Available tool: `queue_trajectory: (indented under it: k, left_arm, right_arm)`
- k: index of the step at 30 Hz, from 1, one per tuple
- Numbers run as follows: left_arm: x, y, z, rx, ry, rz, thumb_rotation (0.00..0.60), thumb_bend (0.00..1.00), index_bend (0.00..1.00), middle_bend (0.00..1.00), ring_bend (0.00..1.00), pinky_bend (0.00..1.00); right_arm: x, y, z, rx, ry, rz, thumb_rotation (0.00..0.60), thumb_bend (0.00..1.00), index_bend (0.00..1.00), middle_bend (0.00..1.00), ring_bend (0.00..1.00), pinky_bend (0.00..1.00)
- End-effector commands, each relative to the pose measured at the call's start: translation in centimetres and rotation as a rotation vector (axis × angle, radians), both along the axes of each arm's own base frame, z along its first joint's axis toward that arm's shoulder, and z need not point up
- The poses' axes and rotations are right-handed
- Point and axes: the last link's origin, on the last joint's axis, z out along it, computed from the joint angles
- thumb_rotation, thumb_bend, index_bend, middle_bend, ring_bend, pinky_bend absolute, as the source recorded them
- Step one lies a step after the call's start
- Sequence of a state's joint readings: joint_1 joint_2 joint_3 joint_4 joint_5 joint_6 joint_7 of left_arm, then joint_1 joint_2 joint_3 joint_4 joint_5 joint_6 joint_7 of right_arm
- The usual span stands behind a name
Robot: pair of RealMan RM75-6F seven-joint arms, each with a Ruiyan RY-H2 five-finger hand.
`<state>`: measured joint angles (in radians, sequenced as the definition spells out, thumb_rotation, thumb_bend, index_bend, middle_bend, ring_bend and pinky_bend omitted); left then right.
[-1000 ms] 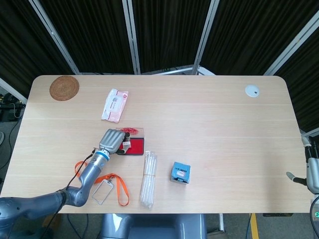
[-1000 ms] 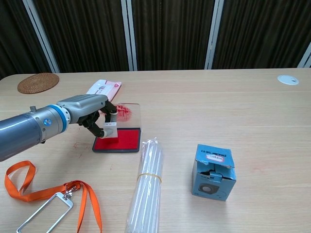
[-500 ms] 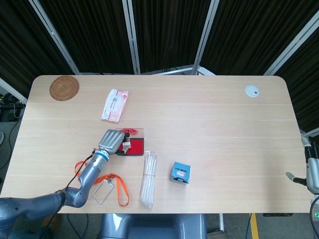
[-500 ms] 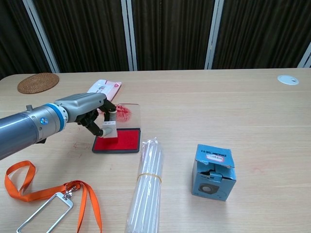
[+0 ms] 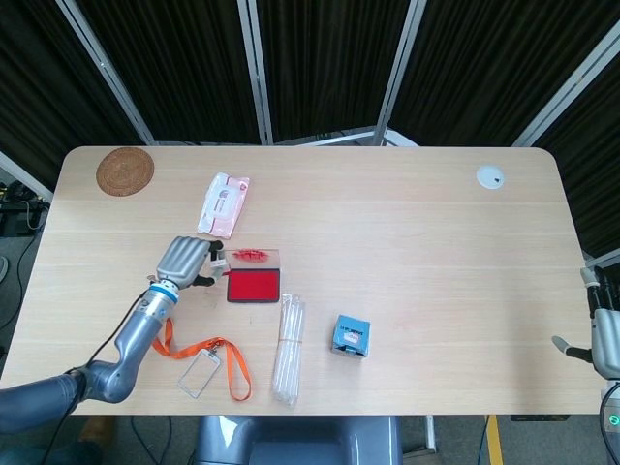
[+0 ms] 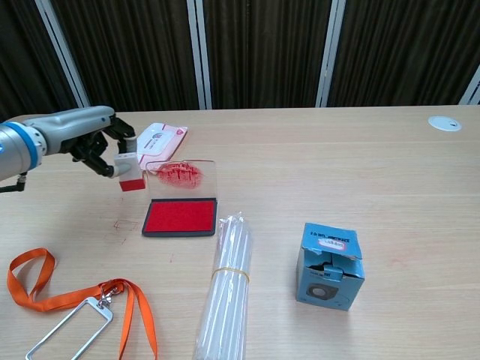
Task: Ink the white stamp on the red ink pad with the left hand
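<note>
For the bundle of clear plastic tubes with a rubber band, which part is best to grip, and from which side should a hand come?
Probably the middle of the bundle of clear plastic tubes, near its rubber band, coming from above with fingers closing across its narrow width. It lies flat and long, running away from the robot, so the long sides are open: the blue cardboard box and orange lanyard lie apart from it.
</note>
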<state>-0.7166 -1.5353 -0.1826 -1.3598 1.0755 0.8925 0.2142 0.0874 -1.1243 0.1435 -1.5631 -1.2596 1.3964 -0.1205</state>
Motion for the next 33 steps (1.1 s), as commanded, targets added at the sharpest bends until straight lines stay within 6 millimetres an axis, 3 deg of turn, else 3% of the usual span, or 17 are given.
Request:
queue_trajectory:
  k: [1, 8, 12, 25, 33]
  left_arm:
    - [-2.0, -0.6, 0.8, -0.001, 0.016, 0.026, 0.6, 0.44, 0.6, 0.53, 0.8, 0.78]
    - [-5.5, -1.2, 0.9, -0.01, 0.059, 0.07, 0.6, 0.44, 0.6, 0.53, 0.8, 0.78]
    - [-6.4, -1.4, 0.3, -0.015, 0.062, 0.076, 0.6, 0.44, 0.58, 0.51, 0.8, 0.78]
    - [-7.0, -1.4, -1.5, -0.016, 0.073, 0.068, 0.6, 0.41, 0.54, 0.46, 0.8, 0.78]
    - [-7.1, -1.5, -1.6, -0.023, 0.082, 0.068, 0.6, 0.23, 0.42, 0.35, 0.8, 0.77]
  right_arm:
    - [0.1, 0.0, -0.1, 0.002, 0.001, 0.003, 0.6, 0.0, 0.0, 0.0, 0.0, 0.0]
    - [0.4, 0.0, -0.4, 0.011, 0.002, 0.01, 0.6, 0.0, 0.0, 0.0, 0.0, 0.0]
    - [0.4, -0.1, -0.5, 0.013, 0.003, 0.011, 0.6, 0.0, 0.0, 0.0, 0.0, 0.0]
    - [0.1, 0.0, -0.3, 0.01, 0.007, -0.002, 0.6, 0.0, 0.0, 0.0, 0.0, 0.0]
    - [0.1, 0.0, -0.4, 0.016, 0.007, -0.004, 0.6, 0.0, 0.0, 0.0, 0.0, 0.0]
